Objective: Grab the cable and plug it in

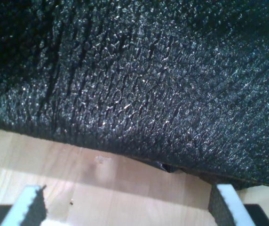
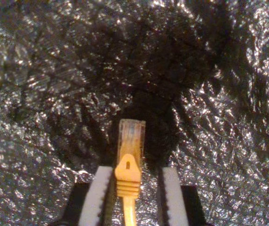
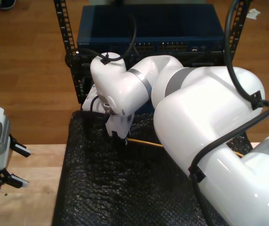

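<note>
My second gripper (image 2: pixel 135 188) had the cable (image 2: pixel 128 186) between its two pale pads (image 2: pixel 96 195). The orange boot just behind the clear plug (image 2: pixel 131 138) sat in the gap, with the plug poking out ahead of the fingertips over the crinkled black mat (image 2: pixel 228 141). The pads looked close to the boot, though I could not tell whether they were pressing on it. In the exterior view that gripper (image 3: pixel 119 137) hung low over the mat (image 3: pixel 106 188), and the thin cable (image 3: pixel 146 142) trailed away toward the exterior view's right, passing under the big white arm (image 3: pixel 205 122).

My first gripper (image 1: pixel 127 202) stood wide with nothing in it, over the wooden table (image 1: pixel 125 188) beside the mat's edge; it showed at the exterior view's left (image 3: pixel 5 165).

I judged the cable light and floppy, so it would sag and twist if held far back. The plug is stiff but brittle, with a thin latch that could snap. The ribbed boot seemed the best place to hold it. The blue rack unit (image 3: pixel 148 33) stood behind the mat.
</note>
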